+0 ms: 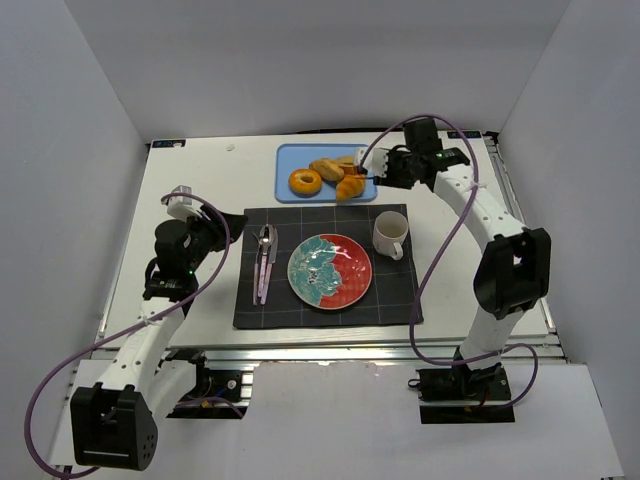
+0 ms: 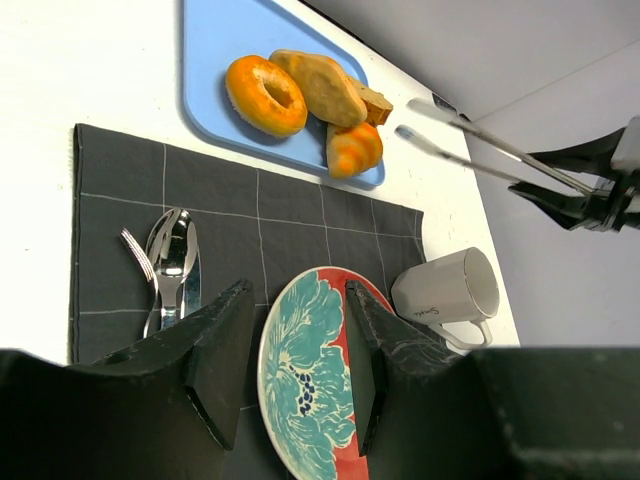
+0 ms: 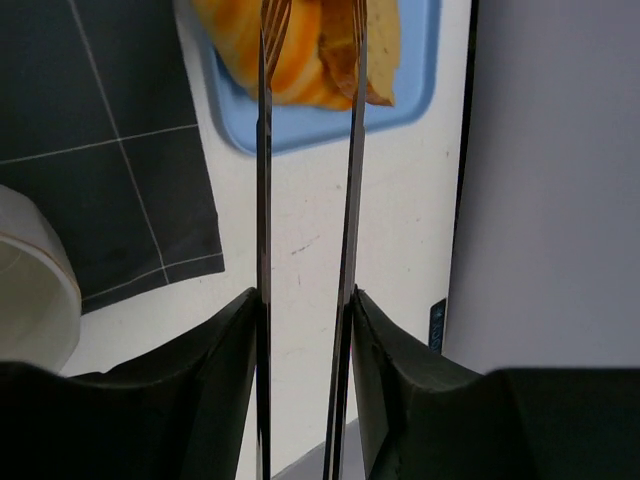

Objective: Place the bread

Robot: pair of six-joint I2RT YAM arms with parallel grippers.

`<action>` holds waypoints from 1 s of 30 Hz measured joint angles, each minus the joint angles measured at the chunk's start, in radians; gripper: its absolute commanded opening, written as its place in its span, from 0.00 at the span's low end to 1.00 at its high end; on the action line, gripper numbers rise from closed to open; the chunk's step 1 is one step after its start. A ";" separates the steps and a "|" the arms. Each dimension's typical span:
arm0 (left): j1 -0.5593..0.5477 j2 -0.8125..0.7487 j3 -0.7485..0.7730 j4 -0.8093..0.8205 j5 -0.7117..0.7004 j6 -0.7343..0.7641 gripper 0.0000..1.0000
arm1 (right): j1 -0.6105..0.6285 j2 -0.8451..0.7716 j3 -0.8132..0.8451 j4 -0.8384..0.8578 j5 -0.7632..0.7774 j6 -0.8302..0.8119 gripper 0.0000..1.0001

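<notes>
Left gripper (image 2: 295, 300) hangs partly open and empty over the plate (image 1: 345, 275). The croissant (image 1: 350, 186) sits at the blue tray's (image 1: 290, 160) 5 o'clock corner. Right gripper (image 3: 305, 300) is pinching tongs (image 2: 480, 150), tips parted right by the croissant. Best bet: straddle its fat middle, squeeze gently, lift straight up.

The croissant (image 2: 354, 150) is golden-orange with paler ridged bands, the donut (image 2: 265, 95) a glossy deeper orange, the roll (image 2: 318, 87) pale tan, and the tray (image 2: 215, 40) light blue. The mat (image 2: 280, 230) is charcoal with a thin white grid, the plate (image 1: 355, 265) part teal with a flower pattern and part red, the mug (image 2: 447, 290) off-white. The desk (image 1: 200, 180) is white, and the cutlery (image 2: 172, 262) and tongs (image 3: 263, 200) are shiny silver.
</notes>
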 measured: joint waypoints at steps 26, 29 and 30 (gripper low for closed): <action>0.000 -0.001 -0.003 -0.002 -0.002 0.000 0.51 | 0.050 0.045 -0.027 -0.058 0.138 -0.382 0.48; 0.000 -0.001 -0.003 -0.001 -0.002 0.000 0.51 | 0.055 0.048 -0.027 -0.053 0.138 -0.392 0.49; 0.000 -0.001 -0.003 -0.002 -0.002 0.000 0.51 | 0.055 0.050 -0.027 -0.051 0.140 -0.400 0.49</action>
